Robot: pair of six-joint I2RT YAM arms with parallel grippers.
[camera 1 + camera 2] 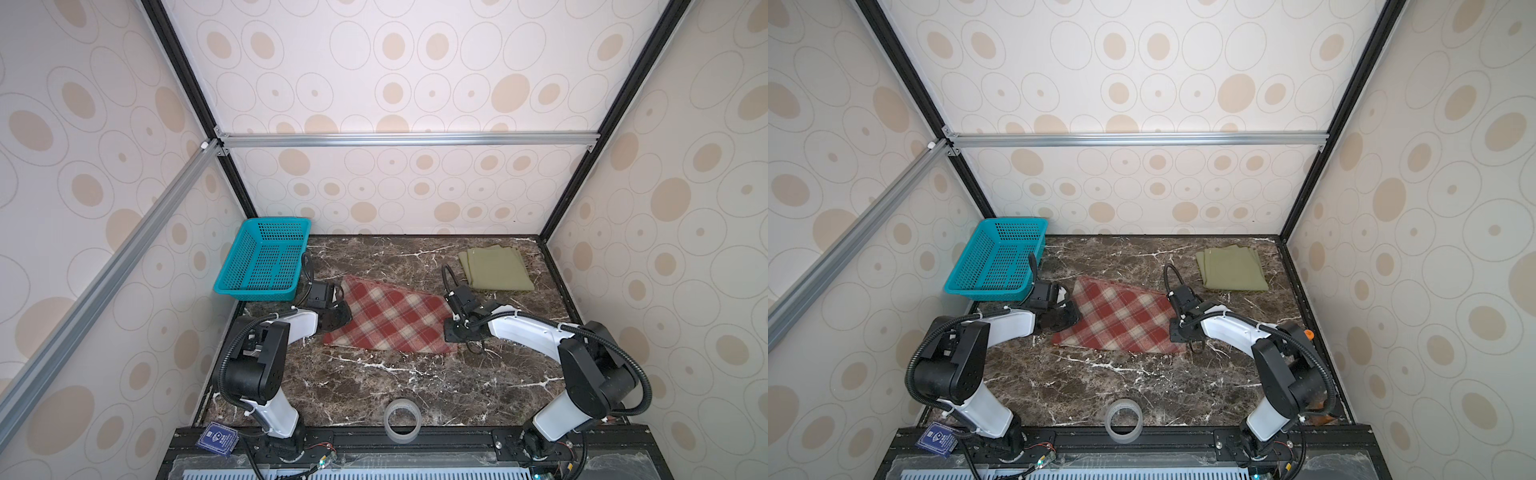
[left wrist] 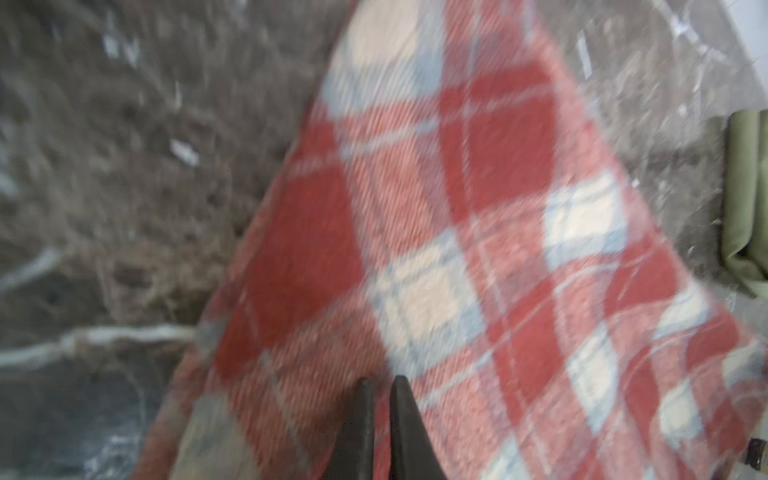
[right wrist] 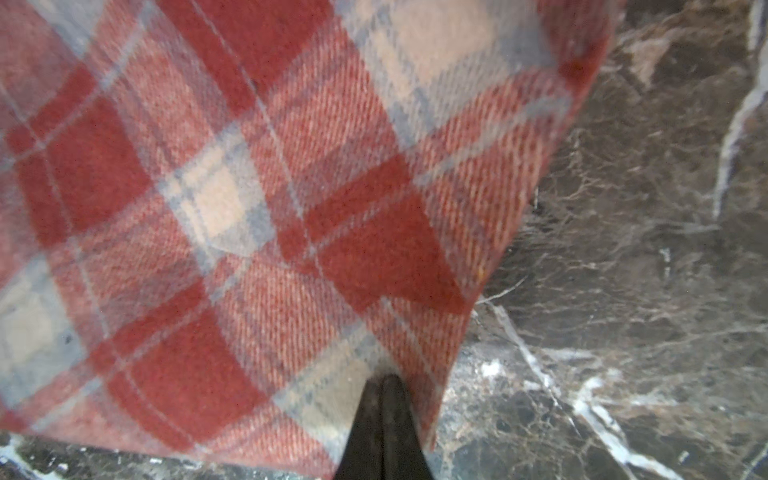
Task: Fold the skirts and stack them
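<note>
Pinching, left gripper (image 2: 380, 380): jaws almost closed on plaid skirt (image 1: 390, 320) edge
right gripper (image 3: 384, 378): clamped on its opposite corner
plaid skirt: woolly, four-sided, on marble (image 1: 374, 386)
olive skirt (image 1: 496, 268): thin, folded rectangle

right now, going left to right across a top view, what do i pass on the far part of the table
basket → plaid skirt → green skirt
</note>
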